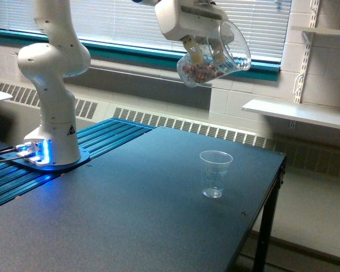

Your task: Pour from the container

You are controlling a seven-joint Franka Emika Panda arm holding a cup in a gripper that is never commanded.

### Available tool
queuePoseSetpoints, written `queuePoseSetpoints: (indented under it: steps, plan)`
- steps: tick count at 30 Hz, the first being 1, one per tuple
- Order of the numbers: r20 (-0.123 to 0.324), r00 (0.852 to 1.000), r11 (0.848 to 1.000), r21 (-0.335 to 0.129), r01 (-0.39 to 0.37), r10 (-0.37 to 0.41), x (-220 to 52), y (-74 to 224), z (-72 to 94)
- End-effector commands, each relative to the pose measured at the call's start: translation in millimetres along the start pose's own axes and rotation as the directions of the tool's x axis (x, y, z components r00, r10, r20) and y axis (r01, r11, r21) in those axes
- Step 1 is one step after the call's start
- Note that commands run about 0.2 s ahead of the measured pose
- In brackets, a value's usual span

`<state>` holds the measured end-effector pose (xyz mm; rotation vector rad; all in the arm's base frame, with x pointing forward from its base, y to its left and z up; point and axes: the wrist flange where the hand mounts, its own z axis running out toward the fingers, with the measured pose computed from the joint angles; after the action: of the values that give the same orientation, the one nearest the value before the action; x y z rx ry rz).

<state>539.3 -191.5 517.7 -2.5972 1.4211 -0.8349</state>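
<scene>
The hand (pixel 207 55) clamps the tilted container (pixel 215 61) high above the table (pixel 130 215) — plastic cup (pixel 215 173) near the far edge, markings unreadable.

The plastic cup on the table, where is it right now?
In the exterior view the plastic cup stands upright on the dark table, toward the view's right edge, below the tilted container held in the pincer.

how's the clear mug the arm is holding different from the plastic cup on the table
The clear handled mug hangs high in the gripper, tipped on its side; the clear tapered plastic cup stands upright on the dark table. The mug holds small mixed-colour pieces; the cup looks empty. The mug looks wider. Both are see-through.
</scene>
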Motion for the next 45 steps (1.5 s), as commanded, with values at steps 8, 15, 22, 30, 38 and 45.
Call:
queuePoseSetpoints:
  steps: [8, 15, 22, 30, 38, 45]
  plan:
    - [0.015, 0.998, 0.998, -0.013, -0.058, 0.058, 24, 39, -11.0]
    - [0.073, 0.992, 0.995, 0.009, -0.1, 0.099, 7, 45, -16.3]
    - [0.125, 0.987, 0.995, 0.016, -0.1, 0.097, -38, 32, -18.4]
    - [0.217, 0.975, 0.999, 0.007, -0.047, 0.045, -116, 9, -13.2]
    - [0.282, 0.959, 1.0, 0.014, 0.014, -0.017, -196, -7, -16.8]
    - [0.33, 0.94, 0.996, 0.016, 0.086, -0.087, -255, -12, -21.1]
